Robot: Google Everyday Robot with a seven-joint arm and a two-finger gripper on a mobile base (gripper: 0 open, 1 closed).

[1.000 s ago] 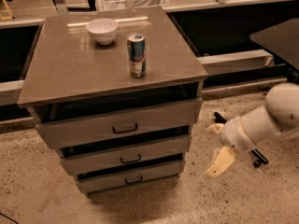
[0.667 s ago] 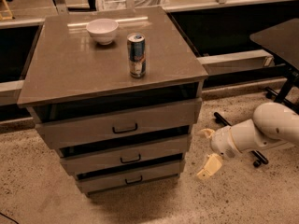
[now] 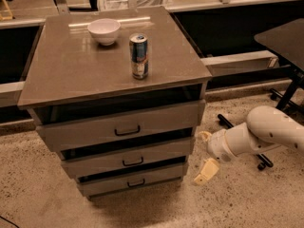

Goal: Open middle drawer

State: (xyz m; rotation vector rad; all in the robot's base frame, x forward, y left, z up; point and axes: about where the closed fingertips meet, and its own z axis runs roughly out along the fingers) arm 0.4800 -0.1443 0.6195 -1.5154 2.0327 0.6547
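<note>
Since the earlier frame, my arm had sunk lower and swung left, bringing my end effector [image 3: 202, 156] just beside the right corner of the grey-brown wooden cabinet [image 3: 195, 112]. It was level with the flat-fronted middle drawer [image 3: 152, 152]. I held its cream fingers [image 3: 206, 170] wide apart and empty, I judge so as to come round to the front. The drawer's small black bar handle [image 3: 133, 162] sat untouched, between the taller top drawer [image 3: 85, 131] and the narrower bottom drawer [image 3: 109, 186]. A white ceramic bowl [image 3: 104, 31] and a blue and silver drink can [image 3: 138, 56] stood on the tabletop [image 3: 57, 75], clear of my path. Only the black wheeled chair base [image 3: 262, 162] crowded my arm.
</note>
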